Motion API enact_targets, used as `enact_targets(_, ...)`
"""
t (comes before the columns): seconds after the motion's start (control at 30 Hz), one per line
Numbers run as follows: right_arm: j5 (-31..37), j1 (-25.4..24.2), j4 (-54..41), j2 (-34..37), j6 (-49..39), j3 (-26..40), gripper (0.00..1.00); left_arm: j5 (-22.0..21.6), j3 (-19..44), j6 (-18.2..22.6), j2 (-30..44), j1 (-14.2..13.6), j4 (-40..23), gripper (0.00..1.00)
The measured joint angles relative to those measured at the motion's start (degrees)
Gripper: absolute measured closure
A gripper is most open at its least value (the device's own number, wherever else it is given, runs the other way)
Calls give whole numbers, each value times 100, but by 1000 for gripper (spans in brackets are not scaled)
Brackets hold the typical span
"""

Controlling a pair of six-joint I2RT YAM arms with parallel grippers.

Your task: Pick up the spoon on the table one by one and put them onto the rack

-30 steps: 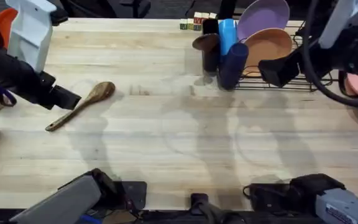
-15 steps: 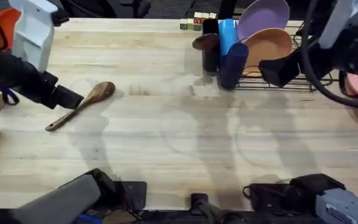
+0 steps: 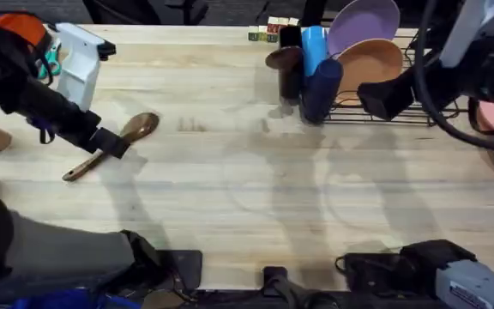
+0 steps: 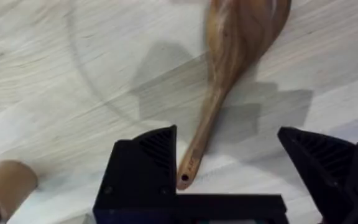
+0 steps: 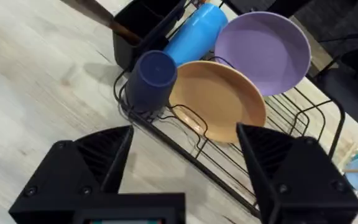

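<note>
**Left pincer over the spoon handle, rack holding dishes**

The brown wooden spoon (image 3: 110,146) is lying on the light wooden table (image 3: 230,189). The left gripper (image 4: 229,180) is hanging spread above its handle, touching nothing. The black wire rack (image 5: 229,155) is holding a purple plate (image 5: 263,43), an orange plate (image 5: 219,99), a dark blue cup (image 5: 151,78) and a light blue bottle (image 5: 194,31). The right gripper (image 5: 185,162) is waiting spread and empty beside the rack.

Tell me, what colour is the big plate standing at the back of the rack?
Purple. The round purple plate shows best in the right wrist view.
</note>
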Motion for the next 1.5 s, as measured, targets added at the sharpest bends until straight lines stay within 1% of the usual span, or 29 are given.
enact_targets(0.2, 0, 0, 0, 0, -2, 0, 5, 16, 0, 0, 500, 0, 169, 7)
enact_targets(0.23, 0, 0, 0, 0, -4, 0, 5, 18, 0, 0, 747, 0, 188, 7)
enact_targets(0.3, 0, 0, 0, 2, -41, 0, 5, 19, 0, 0, 863, 0, 239, 7)
enact_targets(0.7, 23, 0, 0, 0, -256, 0, 5, 28, 55, -5, 944, 0, 298, 5)
enact_targets(0.8, 35, 0, 0, 0, -279, 0, 5, 13, 68, -3, 961, 0, 324, 81)
enact_targets(0.9, 39, 0, 0, 0, -282, 0, 5, -14, 96, -4, 989, 12, 364, 194)
enact_targets(0.93, 39, 0, 1, 1, -282, 0, 5, -13, 107, 13, 995, 33, 409, 390)
enact_targets(0.97, 39, 0, -1, 1, -282, 0, 5, -11, 107, 18, 996, 33, 413, 474)
enact_targets(1.07, 39, 0, 0, 0, -282, 0, 5, 9, 108, 28, 996, 33, 445, 629)
enact_targets(1.1, 39, 0, -1, 1, -282, 0, 5, 50, 109, 25, 996, 33, 471, 734)
enact_targets(1.23, 39, 0, -2, 1, -282, 0, 6, 96, 108, 25, 996, 33, 477, 792)
enact_targets(1.3, 39, 0, 0, 2, -286, 0, 5, 118, 109, 26, 996, 33, 493, 849)
enact_targets(1.37, 39, 0, 0, 1, -298, 0, 5, 138, 111, 38, 996, 33, 495, 926)
enact_targets(1.4, 39, 0, 0, 0, -299, 0, 5, 142, 118, 39, 996, 33, 495, 945)
enact_targets(1.5, 39, 0, -1, 2, -299, 0, 6, 145, 118, 42, 996, 33, 500, 949)
